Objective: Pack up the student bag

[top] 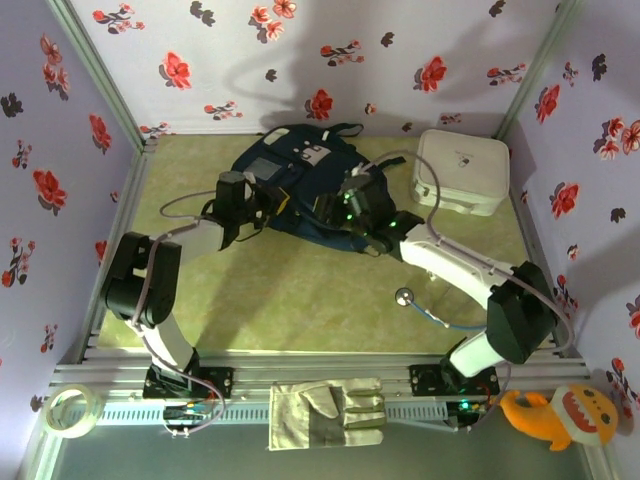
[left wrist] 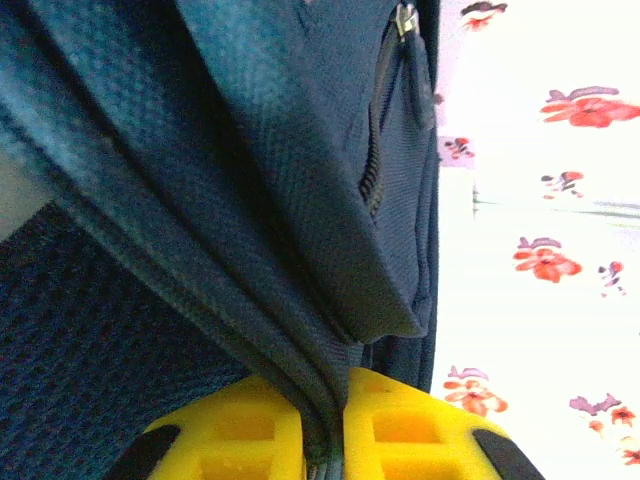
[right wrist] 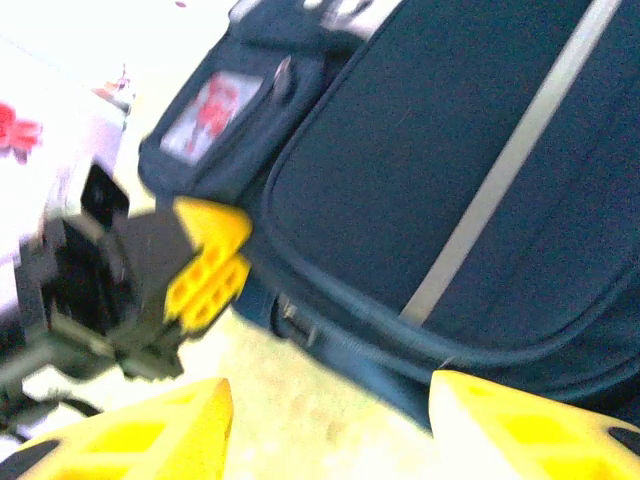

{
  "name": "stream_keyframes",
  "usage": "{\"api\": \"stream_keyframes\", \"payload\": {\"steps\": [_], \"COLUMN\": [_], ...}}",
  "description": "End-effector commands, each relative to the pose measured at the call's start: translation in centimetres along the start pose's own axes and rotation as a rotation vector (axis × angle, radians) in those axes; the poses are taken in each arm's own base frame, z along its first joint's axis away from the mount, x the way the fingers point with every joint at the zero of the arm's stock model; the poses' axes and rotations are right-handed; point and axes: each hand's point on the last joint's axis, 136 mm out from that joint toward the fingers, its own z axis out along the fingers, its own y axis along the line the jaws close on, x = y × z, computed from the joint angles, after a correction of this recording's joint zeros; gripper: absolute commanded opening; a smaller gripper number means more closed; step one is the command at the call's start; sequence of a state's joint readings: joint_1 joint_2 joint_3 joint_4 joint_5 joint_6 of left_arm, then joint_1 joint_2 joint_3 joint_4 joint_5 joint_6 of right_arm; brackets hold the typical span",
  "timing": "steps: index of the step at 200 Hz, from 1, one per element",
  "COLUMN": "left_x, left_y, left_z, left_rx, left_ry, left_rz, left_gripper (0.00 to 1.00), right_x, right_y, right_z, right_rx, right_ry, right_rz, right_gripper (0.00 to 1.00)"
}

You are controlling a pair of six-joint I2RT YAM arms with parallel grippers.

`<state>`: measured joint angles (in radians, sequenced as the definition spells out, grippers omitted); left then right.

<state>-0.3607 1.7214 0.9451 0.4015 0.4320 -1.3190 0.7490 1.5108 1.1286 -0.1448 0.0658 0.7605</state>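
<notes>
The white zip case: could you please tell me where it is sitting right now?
In the top external view, the white zip case lies in the far right corner of the table, just right of the student bag.

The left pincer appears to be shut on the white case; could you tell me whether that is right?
Not quite: the left pincer is shut on a fold of the bag, as the left wrist view shows. The white case lies apart from that pincer.

Robot lab test booth: floral-papered walls [top: 400, 40], aluminium frame rail [top: 320, 368]
</notes>
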Motion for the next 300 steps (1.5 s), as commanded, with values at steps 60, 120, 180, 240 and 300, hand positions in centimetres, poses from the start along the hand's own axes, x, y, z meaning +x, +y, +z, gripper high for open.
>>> {"api": "stream_keyframes", "payload": {"steps": [60,120,180,240,300], "left_x": [1.6,2.0,2.1,2.3,2.4], "left_y": [-5.5,-5.4,-5.7,-5.8,-5.6], "left_z": [-0.8,-1.1,-1.1,-1.1,-1.0], "left_rx": [0.162,0.161,0.166,0.165,0.155], "left_ry": [-0.022,-0.013,-0.003,0.003,0.012], "left_rz": [-0.029,-0.018,-0.010,-0.006,-0.001], "left_gripper": [0.00,0.00,0.00,0.00,0.00], "right_x": [4.5,1.1,-1.6,-4.2,-4.8], "right_y": [2.4,1.1,0.2,-2.5,-2.0], "right_z": [6.4,9.4,9.3,8.4,10.7], "right_rx": [-0.011,0.049,0.058,0.196,0.159], "right_ry": [0.024,-0.100,-0.176,-0.336,-0.287], "right_rz": [0.072,0.090,0.071,0.050,0.086], "right_gripper": [0.39,0.38,0.39,0.26,0.25]}}
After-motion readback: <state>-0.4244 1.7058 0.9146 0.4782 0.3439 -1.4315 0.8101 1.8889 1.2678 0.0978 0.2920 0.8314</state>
